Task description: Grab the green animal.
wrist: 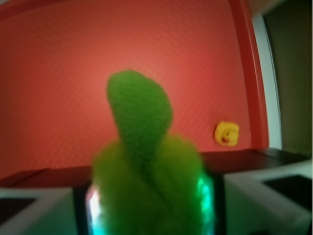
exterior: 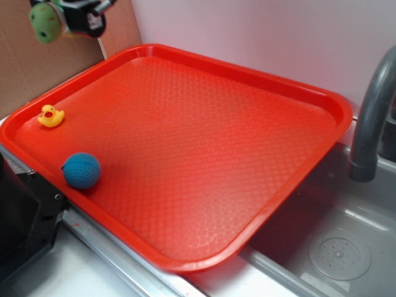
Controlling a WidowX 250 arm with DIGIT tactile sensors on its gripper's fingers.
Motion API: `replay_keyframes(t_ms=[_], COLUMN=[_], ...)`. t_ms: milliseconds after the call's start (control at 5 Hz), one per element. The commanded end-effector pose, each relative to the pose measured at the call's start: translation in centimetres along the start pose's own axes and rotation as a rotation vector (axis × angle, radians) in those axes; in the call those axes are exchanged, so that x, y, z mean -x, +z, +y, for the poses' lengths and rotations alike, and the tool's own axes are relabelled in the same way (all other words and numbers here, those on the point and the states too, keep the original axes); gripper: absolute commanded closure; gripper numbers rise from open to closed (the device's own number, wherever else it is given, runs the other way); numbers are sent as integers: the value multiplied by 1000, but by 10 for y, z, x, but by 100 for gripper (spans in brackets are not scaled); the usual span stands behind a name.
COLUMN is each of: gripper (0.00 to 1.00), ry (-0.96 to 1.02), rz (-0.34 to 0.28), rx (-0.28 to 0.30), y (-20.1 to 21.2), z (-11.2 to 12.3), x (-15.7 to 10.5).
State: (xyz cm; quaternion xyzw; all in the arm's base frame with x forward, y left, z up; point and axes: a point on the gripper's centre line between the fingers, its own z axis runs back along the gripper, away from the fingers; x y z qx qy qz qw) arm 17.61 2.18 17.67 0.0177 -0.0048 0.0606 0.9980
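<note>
The green animal (exterior: pixel 45 23) is a small light-green plush toy. My gripper (exterior: pixel 62 21) is shut on it and holds it high above the tray's far left corner, at the top left of the exterior view. In the wrist view the green animal (wrist: pixel 146 171) fills the middle and bottom, blurred, squeezed between my jaws. Its stubby limb sticks up. The gripper's fingers are mostly hidden behind the toy.
A red tray (exterior: pixel 322 99) lies over a grey sink. A yellow rubber duck (exterior: pixel 51 116) sits at the tray's left end and also shows in the wrist view (wrist: pixel 227 133). A blue knitted ball (exterior: pixel 81 170) lies near the front left rim. A grey faucet (exterior: pixel 371 117) stands at the right.
</note>
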Motion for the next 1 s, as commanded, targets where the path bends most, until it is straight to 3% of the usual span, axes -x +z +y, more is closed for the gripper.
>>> replay_keyframes(t_ms=[0,200,600,800], gripper=[100,100,100,100], ry=[-76,-50,-2,15], rz=[-117,-138,-120,-119], rx=[-42,-40,-5,-21], y=[4,4,2,-3], z=[6,10,14,15], x=[-5,-11,-17,-19])
